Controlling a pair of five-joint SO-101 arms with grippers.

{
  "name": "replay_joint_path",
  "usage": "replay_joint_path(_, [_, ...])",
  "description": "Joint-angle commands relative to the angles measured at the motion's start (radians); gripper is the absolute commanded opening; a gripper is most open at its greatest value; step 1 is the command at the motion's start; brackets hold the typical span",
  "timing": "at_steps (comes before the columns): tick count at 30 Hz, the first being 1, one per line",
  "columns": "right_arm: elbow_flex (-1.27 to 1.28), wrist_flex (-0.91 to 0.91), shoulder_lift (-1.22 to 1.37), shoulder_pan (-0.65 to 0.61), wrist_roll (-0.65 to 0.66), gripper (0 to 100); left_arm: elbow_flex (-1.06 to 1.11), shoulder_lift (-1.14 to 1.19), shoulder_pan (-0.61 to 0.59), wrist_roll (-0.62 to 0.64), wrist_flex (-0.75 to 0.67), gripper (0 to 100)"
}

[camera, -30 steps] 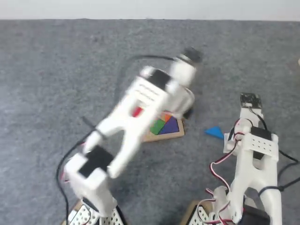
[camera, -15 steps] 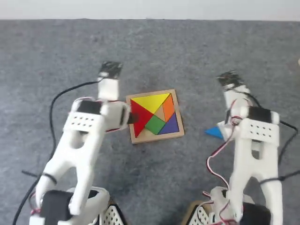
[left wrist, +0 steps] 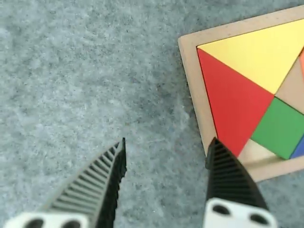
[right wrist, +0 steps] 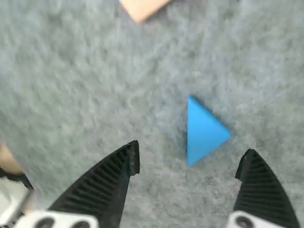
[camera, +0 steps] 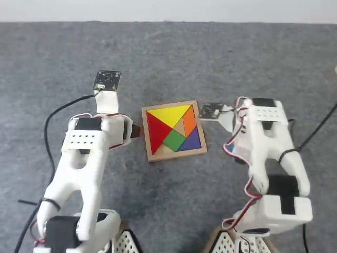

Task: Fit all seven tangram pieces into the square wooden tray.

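The square wooden tray (camera: 202, 149) lies mid-table holding yellow (camera: 169, 114), red (camera: 157, 132), green (camera: 174, 140), orange (camera: 189, 124) and purple (camera: 191, 142) pieces, with bare wood between some of them. My left gripper (left wrist: 167, 145) stands open over the carpet just beside the tray's rim (left wrist: 190, 71), close to the red triangle (left wrist: 232, 104). A small blue triangle (right wrist: 202, 130) lies on the carpet to the right of the tray. My right gripper (right wrist: 191, 151) is open above it, a finger on each side. In the high view the right arm (camera: 263, 132) hides most of that triangle.
Grey carpet (camera: 63, 58) covers the table, with open room at the back and far left. A tray corner (right wrist: 142, 7) shows beyond the blue triangle. Cables trail from both arms near the front edge.
The left arm swung off the tray to its left side. The right arm turned in toward the tray and now covers the blue triangle.
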Motion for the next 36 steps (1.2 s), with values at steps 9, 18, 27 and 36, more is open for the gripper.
replay_joint_path(9, [0.091,-0.199,0.005,0.058,0.184,32.9,-0.007,-0.041,-0.003,-0.031,-0.017,27])
replay_joint_path(18, [0.192,-0.374,0.005,0.035,0.183,32.9,-0.005,-0.041,-0.002,-0.032,-0.017,27])
replay_joint_path(27, [0.207,-0.39,-0.002,0.018,0.178,32.9,-0.004,-0.041,-0.002,-0.032,-0.015,27])
replay_joint_path(36, [0.206,-0.357,-0.004,-0.013,0.161,22.9,-0.002,-0.041,-0.002,-0.032,-0.015,27])
